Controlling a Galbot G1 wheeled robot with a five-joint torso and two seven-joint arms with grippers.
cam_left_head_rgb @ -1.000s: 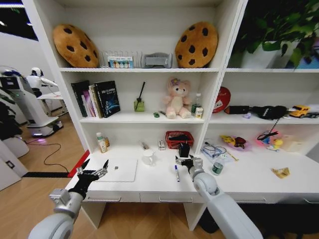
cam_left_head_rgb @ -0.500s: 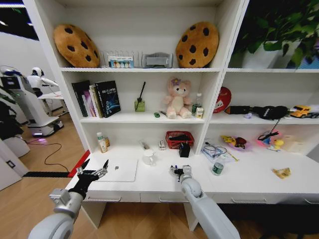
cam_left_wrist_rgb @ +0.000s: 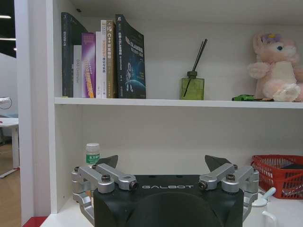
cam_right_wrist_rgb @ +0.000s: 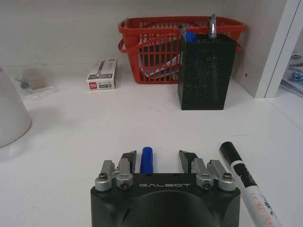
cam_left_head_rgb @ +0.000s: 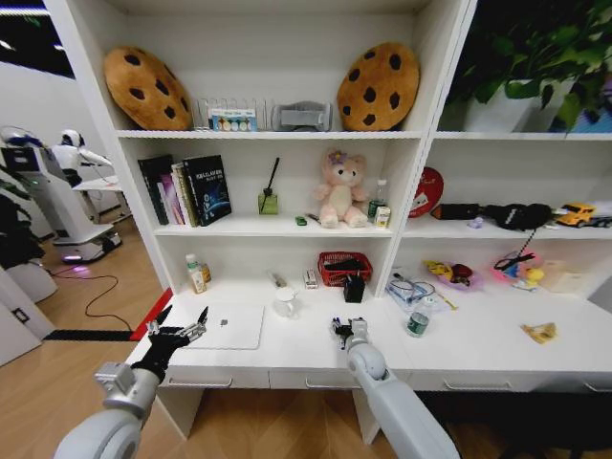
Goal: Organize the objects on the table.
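My right gripper (cam_left_head_rgb: 341,330) is low over the middle of the white table (cam_left_head_rgb: 478,356). In the right wrist view it (cam_right_wrist_rgb: 158,156) stands open, with the blue-capped pen (cam_right_wrist_rgb: 147,160) lying between its fingers, closer to one of them. A second pen (cam_right_wrist_rgb: 245,182), black and white, lies beside it on the table. The silver laptop (cam_left_head_rgb: 226,327) lies at the left. My left gripper (cam_left_head_rgb: 179,325) hovers open at the table's front left corner beside the laptop. A green-banded can (cam_left_head_rgb: 417,323) and a yellow scrap (cam_left_head_rgb: 539,332) sit to the right. A green toy car (cam_left_wrist_rgb: 243,98) lies on the shelf.
A black mesh pen holder (cam_right_wrist_rgb: 206,71) and a red basket (cam_right_wrist_rgb: 156,45) stand at the back of the table. A white cup (cam_left_head_rgb: 284,302) and a small box (cam_right_wrist_rgb: 102,74) are nearby. A shelf board hangs over the rear of the table.
My right gripper has swung left and dropped down over the blue-capped pen. The left arm has stayed put.
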